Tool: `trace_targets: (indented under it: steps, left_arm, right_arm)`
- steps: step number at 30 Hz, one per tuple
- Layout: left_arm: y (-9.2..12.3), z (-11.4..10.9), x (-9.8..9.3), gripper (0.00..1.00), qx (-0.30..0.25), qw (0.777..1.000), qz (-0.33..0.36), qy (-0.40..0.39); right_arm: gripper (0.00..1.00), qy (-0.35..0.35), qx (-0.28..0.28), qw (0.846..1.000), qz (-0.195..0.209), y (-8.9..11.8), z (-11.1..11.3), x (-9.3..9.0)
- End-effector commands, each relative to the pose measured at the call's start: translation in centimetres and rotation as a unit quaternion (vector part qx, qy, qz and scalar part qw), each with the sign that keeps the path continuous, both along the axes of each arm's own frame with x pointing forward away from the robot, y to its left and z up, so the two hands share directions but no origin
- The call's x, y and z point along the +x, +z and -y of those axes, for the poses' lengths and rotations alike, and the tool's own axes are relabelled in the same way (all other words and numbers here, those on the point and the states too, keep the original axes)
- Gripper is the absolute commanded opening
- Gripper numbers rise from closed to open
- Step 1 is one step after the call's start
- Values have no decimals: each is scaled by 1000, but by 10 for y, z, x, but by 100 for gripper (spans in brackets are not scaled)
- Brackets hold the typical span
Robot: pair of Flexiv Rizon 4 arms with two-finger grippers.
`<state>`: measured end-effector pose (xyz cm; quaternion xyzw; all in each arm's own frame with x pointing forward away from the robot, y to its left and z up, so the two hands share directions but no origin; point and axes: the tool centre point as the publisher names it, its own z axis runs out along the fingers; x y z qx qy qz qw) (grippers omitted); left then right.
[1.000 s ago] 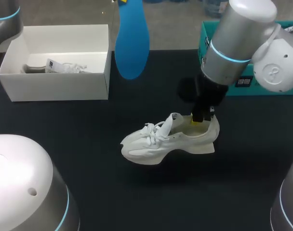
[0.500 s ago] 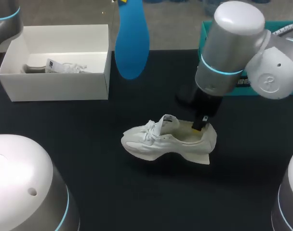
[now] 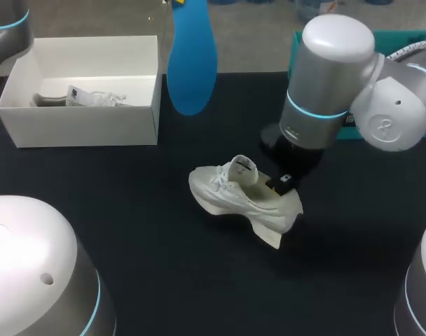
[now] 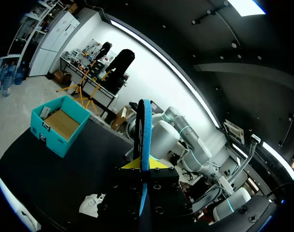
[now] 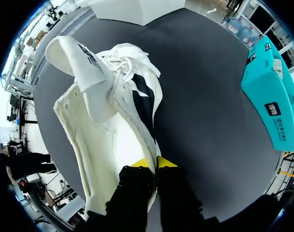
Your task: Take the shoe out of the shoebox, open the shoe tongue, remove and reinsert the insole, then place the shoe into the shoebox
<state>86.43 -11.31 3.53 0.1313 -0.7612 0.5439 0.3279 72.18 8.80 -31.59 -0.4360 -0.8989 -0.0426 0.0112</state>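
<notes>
"How does the shoe point(image 3: 241, 199) look?"

"White, laced, tongue standing up. It sits tilted, well right of the shoebox point(image 3: 80, 122), and the right gripper point(image 5: 149, 163) is clamped on its heel collar."

"Counts?"

"Two shoes: a second shoe point(image 3: 87, 96) lies inside the shoebox. One blue insole point(image 3: 191, 59) is just right of the shoebox, pinched in the left gripper point(image 4: 143, 166). One teal box point(image 5: 270, 92) is farthest right."

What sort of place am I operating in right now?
Probably a robotics lab bench: a black table, a white shoebox, the right gripper pinching a white shoe, the left gripper holding a blue insole.
</notes>
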Motion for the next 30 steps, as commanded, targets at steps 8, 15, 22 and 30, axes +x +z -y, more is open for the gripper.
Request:
trace_targets:
  steps: [8,15,22,30]
  left_arm:
    - [0,0,0,0,0,1000,0,0]
    - [0,0,0,0,0,1000,0,0]
    - [0,0,0,0,0,1000,0,0]
    - [0,0,0,0,0,1000,0,0]
  right_arm:
    - [0,-3,3,1000,2,-2,2,-1]
    - [0,-3,3,1000,2,-2,2,-1]
    - [0,-55,1,998,2,-4,4,1]
    - [0,-180,31,983,-20,-14,6,-4]
